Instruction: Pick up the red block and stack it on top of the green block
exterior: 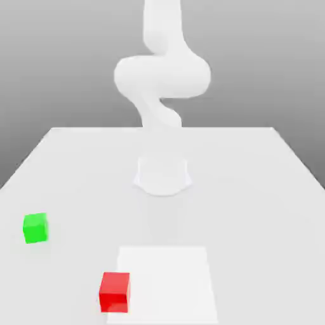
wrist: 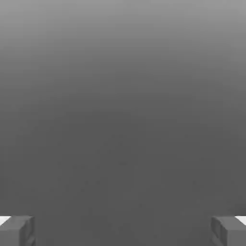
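Note:
The red block (exterior: 115, 291) rests on the white table near the front edge, at the left border of a brighter white square patch. The green block (exterior: 35, 228) sits further back, toward the exterior view's left, well apart from the red one. In the hand view my gripper (wrist: 123, 230) is open, its two grey fingertips (wrist: 17, 230) standing far apart with nothing between them, against a plain grey background. The white arm (exterior: 162, 76) rises from its round base behind both blocks.
The arm's round base (exterior: 162, 176) stands mid-table. A brighter white square patch (exterior: 166, 282) lies on the table (exterior: 254, 190) at the front, just right of the red block.

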